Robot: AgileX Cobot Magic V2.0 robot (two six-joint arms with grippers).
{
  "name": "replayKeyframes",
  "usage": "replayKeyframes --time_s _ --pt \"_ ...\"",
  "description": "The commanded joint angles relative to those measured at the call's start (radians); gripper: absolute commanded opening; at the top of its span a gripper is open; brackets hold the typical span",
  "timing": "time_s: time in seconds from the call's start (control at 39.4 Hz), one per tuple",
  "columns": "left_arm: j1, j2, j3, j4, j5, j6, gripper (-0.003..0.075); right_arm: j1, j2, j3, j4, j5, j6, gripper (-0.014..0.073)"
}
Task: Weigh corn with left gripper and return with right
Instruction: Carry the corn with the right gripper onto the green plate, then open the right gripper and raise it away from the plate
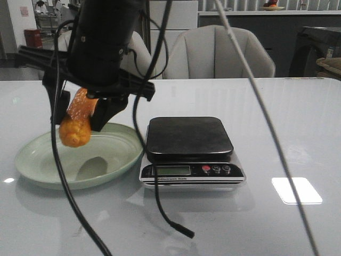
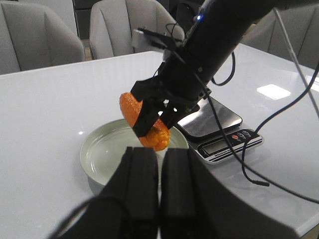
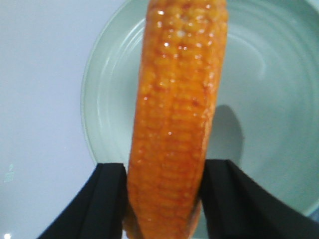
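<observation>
My right pincer point(image 3: 164, 199) is clamped on the corn point(image 3: 174, 114), hanging it tilted just above the smooth pale green plate point(image 1: 42, 170). Bumpy, glossy orange kernels. Flat black scale point(image 1: 189, 136) at the plate's 3 o'clock. Left pincer point(image 2: 158, 189) is pressed together, empty.

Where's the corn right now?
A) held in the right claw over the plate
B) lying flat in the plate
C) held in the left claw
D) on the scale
A. The corn is clamped in the right claw and hangs tilted over the green plate, casting a shadow on it. The scale has a bare platform, and the left claw is shut on nothing.
</observation>
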Motion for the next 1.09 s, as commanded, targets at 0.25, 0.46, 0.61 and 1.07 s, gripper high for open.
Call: replayKeyframes --time_s 0.25,0.46,0.61,1.07 --pt "0.002 0.004 -0.024 0.0 -0.079 -0.004 0.0113 -0.001 0.026 -0.065 0.08 -0.066 -0.008 0.0555" --pt "0.002 0.004 -0.024 0.0 -0.079 -0.004 0.0113 -0.046 -0.007 -0.125 0.076 0.036 -0.011 0.0568" --pt "0.002 0.004 -0.024 0.0 -0.079 -0.004 0.0113 -0.11 -0.086 -0.151 0.044 0.199 -0.084 0.0568" --pt "0.002 0.004 -0.024 0.0 -0.077 -0.004 0.0113 -0.269 -0.415 -0.036 0.007 0.414 -0.406 0.0568"
